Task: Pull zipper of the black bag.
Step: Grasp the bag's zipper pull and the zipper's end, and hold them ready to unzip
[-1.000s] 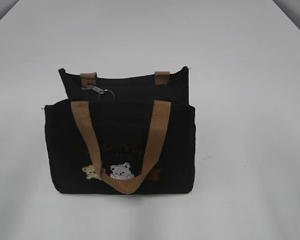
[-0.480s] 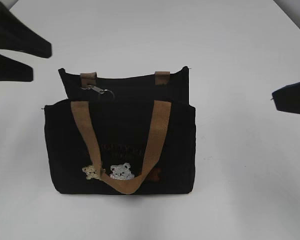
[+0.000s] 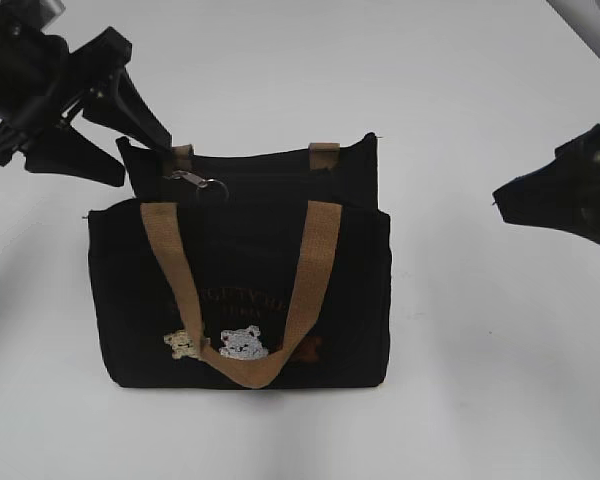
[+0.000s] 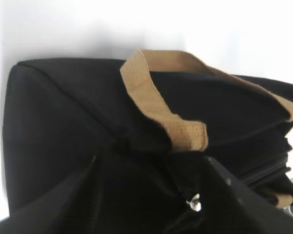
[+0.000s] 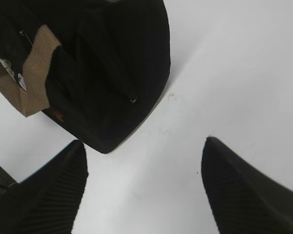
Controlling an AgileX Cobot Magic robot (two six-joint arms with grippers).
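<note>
A white table [image 3: 480,400] fills the exterior view, and the black bag [image 3: 240,290] stands upright on it a little left of centre, front face toward the camera, one tan webbing handle [image 3: 242,290] hanging down the front in a loop past the gold lettering and the small bear patches [image 3: 225,343] low on the panel. The left gripper [image 3: 130,150] reaches in from the upper left of the frame, its dark arm slanting downward to the right, with two black fingers spread apart; the upper finger [image 3: 140,110] points at the bag's top left corner and its tip sits just at the rear edge there, while the lower one lies off to the left over the table. From the left wrist view the bag's end and top fill the frame, a handle draped across it, and the jaws stand wide on either side at the bottom edge. The right gripper [image 3: 550,195] hangs at the right edge of the exterior view, well apart from the bag, above the table; its wrist view shows the two ridged fingers [image 5: 44,190] parted with bare table between them and the bag's corner at the upper left. The zipper [image 3: 195,181], a small silver tab with a ring, lies on the bag's top near the left rear handle, just beside the left gripper's upper fingertip, held by neither.
</note>
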